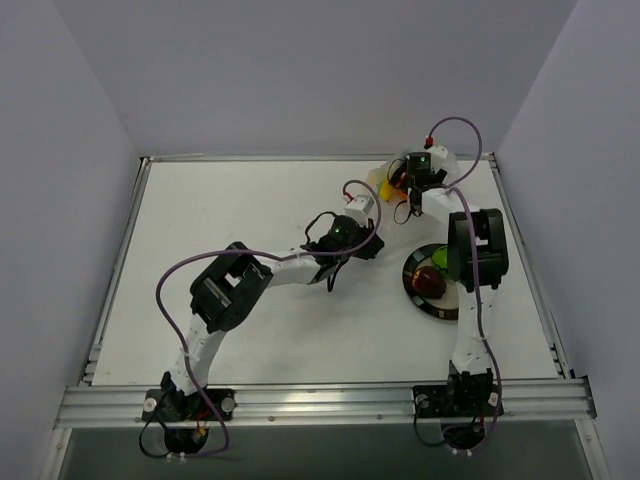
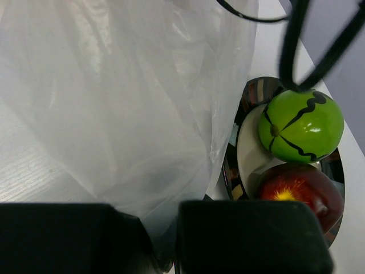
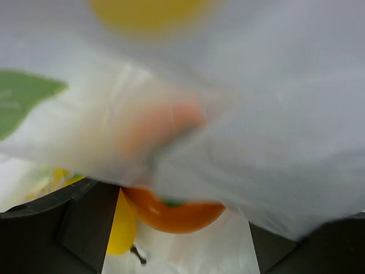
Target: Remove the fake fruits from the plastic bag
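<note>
The left gripper (image 2: 162, 228) has its jaws pressed together on a fold of the bag (image 2: 114, 103). The bag lies by the table's (image 1: 250, 300) far edge, toward the right corner. The right gripper (image 1: 414, 192) is at the bag too, jaws spread. The orange fruit (image 3: 177, 212) sits between them, with a yellow fruit (image 3: 122, 228) just beside it among the bag's folds. The green fruit (image 2: 299, 125) and red fruit (image 2: 299, 194) sit side by side on the plate (image 1: 430, 308) near the right edge.

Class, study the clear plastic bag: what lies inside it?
An orange fruit and a yellow fruit show inside the plastic bag. Its crinkled film blurs the rest, so anything more is hidden.
</note>
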Robot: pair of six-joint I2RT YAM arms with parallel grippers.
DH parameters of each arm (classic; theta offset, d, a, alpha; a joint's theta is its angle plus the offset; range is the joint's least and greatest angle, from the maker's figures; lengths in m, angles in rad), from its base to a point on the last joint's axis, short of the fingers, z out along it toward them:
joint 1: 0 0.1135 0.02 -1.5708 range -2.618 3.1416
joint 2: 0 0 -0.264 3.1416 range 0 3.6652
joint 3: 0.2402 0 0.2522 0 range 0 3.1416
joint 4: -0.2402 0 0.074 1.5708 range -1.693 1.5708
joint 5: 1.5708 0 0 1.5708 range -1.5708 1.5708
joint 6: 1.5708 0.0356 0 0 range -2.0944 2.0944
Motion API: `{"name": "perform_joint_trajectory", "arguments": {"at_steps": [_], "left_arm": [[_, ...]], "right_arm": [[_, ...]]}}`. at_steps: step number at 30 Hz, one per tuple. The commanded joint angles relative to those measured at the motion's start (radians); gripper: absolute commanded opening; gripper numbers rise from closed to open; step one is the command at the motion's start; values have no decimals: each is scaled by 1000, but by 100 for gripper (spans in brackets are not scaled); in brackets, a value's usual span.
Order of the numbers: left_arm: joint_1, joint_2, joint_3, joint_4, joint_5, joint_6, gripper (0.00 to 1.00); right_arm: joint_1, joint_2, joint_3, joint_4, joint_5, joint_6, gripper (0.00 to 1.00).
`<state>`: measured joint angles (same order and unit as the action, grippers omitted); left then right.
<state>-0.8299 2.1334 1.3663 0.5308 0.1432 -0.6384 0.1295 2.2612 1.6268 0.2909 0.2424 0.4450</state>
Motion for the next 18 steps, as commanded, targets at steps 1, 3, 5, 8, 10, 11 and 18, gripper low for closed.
{"name": "perform_joint_trajectory", "arguments": {"at_steps": [1,3,5,8,10,11,18], "left_arm": [[5,-6,63,5,15,-10,2],[5,-13,66,0,9,-3,2],[6,-20,74,-9,3,3,2],[9,-17,91,-18,-1,6,2],[18,-4,100,-22,9,-3,2],[21,-3,97,-12,18,-26,2],[29,-15,68,11,9,-27,2]], "right_arm": [[-8,-171,-108,27,-115,-9,46],[-4,-253,-201,39,-158,-11,46],[-2,-307,-270,62,-176,-6,46],[-4,-397,-387,91,-232,20,46],[2,-462,-442,116,-282,38,47],[7,-486,-490,129,-279,38,47],[1,-633,-568,131,-291,49,47]]}}
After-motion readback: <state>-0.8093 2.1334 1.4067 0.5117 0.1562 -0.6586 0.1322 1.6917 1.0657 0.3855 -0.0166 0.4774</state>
